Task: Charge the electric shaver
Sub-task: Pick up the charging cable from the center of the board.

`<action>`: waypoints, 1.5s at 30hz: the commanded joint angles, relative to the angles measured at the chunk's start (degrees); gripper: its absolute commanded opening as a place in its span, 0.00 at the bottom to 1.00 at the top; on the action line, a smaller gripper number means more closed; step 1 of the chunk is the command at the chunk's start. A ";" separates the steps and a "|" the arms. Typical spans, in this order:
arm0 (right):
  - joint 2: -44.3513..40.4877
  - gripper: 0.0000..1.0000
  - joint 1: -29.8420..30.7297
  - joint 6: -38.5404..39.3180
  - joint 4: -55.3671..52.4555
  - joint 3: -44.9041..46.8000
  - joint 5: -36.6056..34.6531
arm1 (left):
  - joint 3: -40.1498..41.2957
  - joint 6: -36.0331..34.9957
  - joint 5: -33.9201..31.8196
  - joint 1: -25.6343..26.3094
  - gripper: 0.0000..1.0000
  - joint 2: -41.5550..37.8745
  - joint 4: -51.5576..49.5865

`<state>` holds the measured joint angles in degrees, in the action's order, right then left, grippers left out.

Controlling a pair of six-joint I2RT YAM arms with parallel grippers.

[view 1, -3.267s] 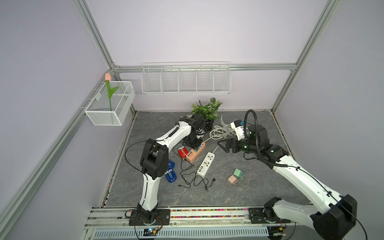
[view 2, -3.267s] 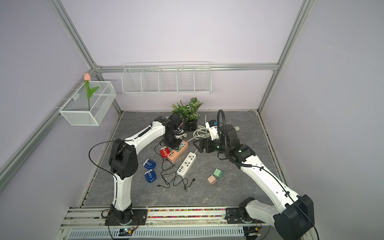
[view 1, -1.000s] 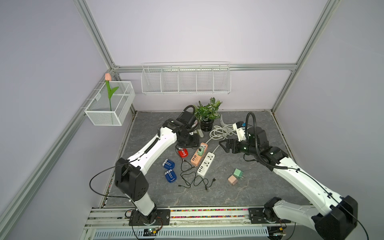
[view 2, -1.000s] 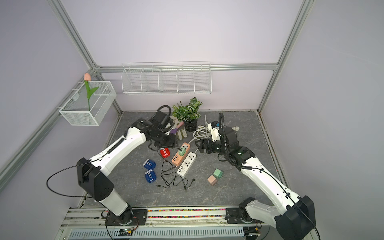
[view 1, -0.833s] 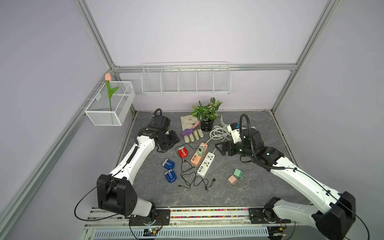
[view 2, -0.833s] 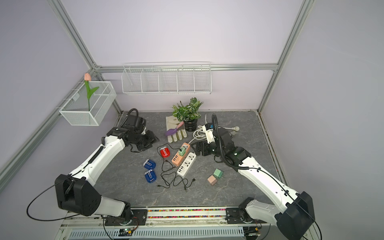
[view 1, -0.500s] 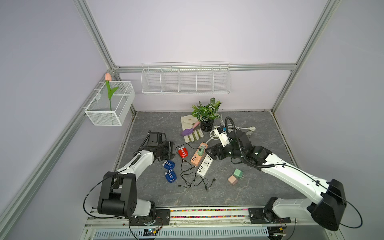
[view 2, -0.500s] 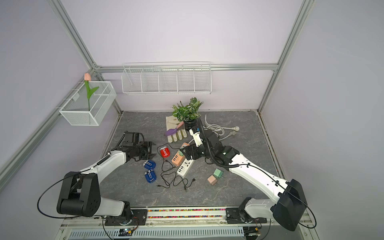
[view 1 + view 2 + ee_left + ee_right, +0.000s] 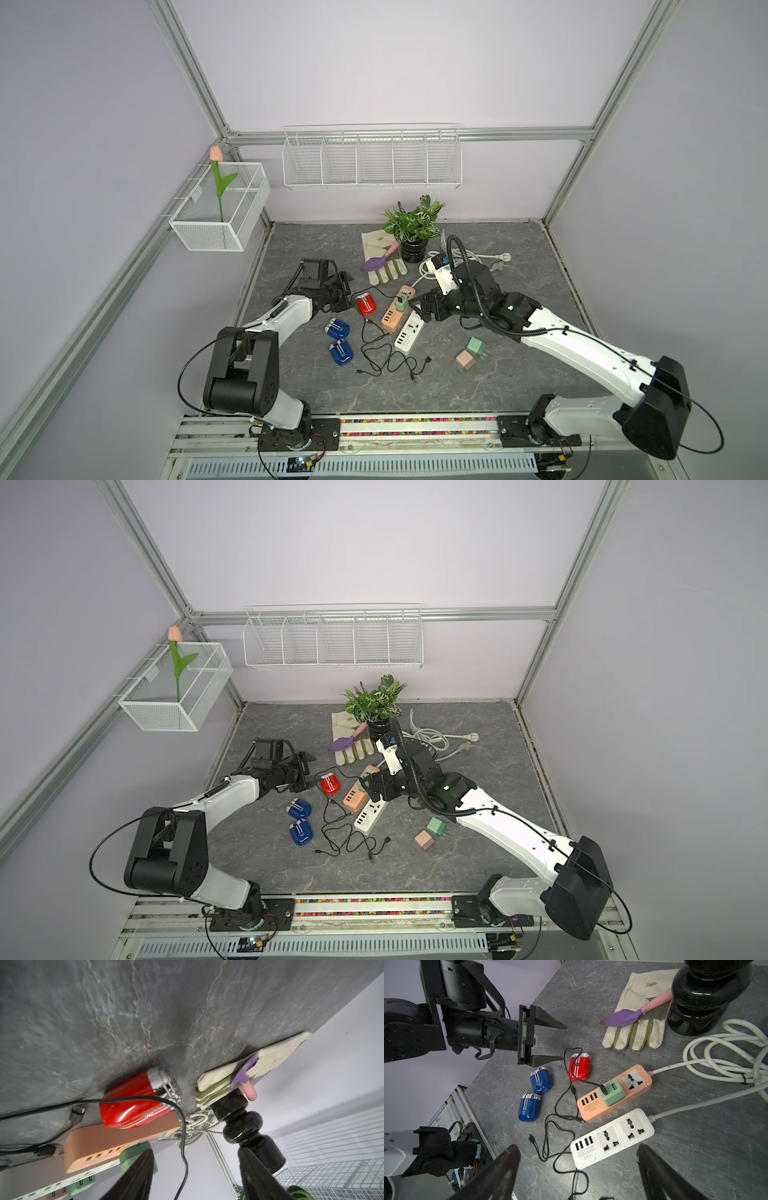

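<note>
**A:** Since the left arm pulled back off the orange power strip (image 9: 591,1105), the left gripper (image 9: 563,1042) sits just left of the red shaver (image 9: 579,1069). Jaws apart, nothing in them.

**B:** Adapter?

**A:** Green adapter (image 9: 611,1093) is seated in the strip's socket next to the USB ports. Black cable (image 9: 583,1082) runs from it over to the red shaver, which lies mid-table, just left of the strip.

**B:** Plugged in at the shaver end?

**A:** Can't tell. The cable loops round its head and the connector is hidden.

**B:** Right side?

**A:** Right gripper (image 9: 420,311) has swung in from the right and hovers over the white power strip (image 9: 591,1153). Jaws wide, empty.

**B:** So the adapter step looks done. I'd verify the shaver-end plug next.

**A:** Agreed. Blue shavers (image 9: 540,1082) lie near-left of the red one, no cable on them.
</note>
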<state>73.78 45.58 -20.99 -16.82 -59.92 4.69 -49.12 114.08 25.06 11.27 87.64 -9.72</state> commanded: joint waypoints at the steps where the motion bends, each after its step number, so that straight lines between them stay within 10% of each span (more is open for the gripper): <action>1: 0.83 0.91 0.22 0.15 1.36 -1.85 -0.45 | -2.63 4.34 1.94 0.25 0.60 0.58 -4.74; 16: 3.54 0.91 0.32 0.54 1.30 -4.86 0.03 | -2.42 2.94 2.54 1.48 0.39 7.60 0.05; 22: 3.20 0.91 0.43 0.33 1.39 -4.42 -0.10 | -2.66 1.81 0.17 1.65 0.00 5.80 -1.63; 45: 24.30 0.74 -3.16 15.99 -4.82 -24.33 8.60 | -20.07 -19.25 -7.14 14.62 0.00 -2.16 -24.54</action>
<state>96.68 43.13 -10.28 -19.53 -82.00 8.54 -66.37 98.08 19.18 25.28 84.90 -30.94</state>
